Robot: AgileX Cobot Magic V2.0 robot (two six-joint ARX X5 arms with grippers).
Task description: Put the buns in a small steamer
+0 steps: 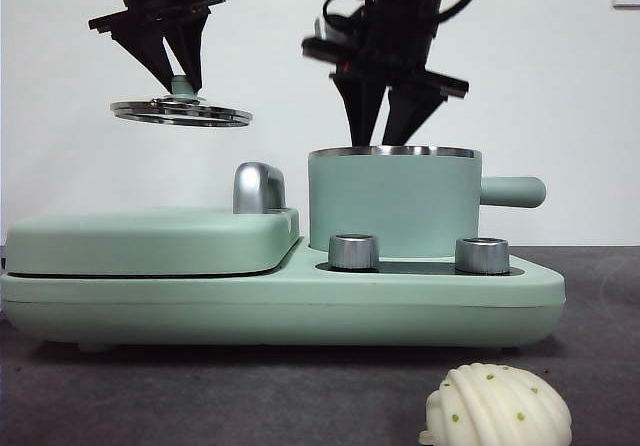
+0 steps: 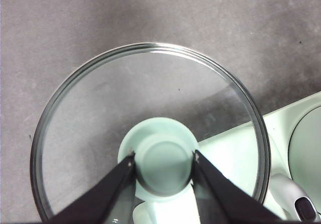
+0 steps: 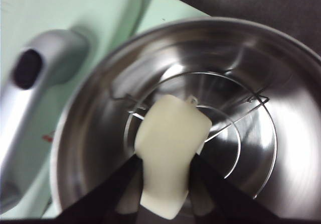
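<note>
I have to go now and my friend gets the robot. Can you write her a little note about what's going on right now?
Left gripper: shut on the lid by its knob, held up in the air above the griddle lid.
Right gripper: shut on the plain bun, inside the open small steamer, above its wire rack.
Done: lid off.
Still to do: release the plain bun inside, fetch the ribbed bun from the table in front, add it.

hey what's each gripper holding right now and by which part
Left gripper holds the lid by its knob. Right gripper pinches the plain bun by its sides, inside the steamer.
</note>
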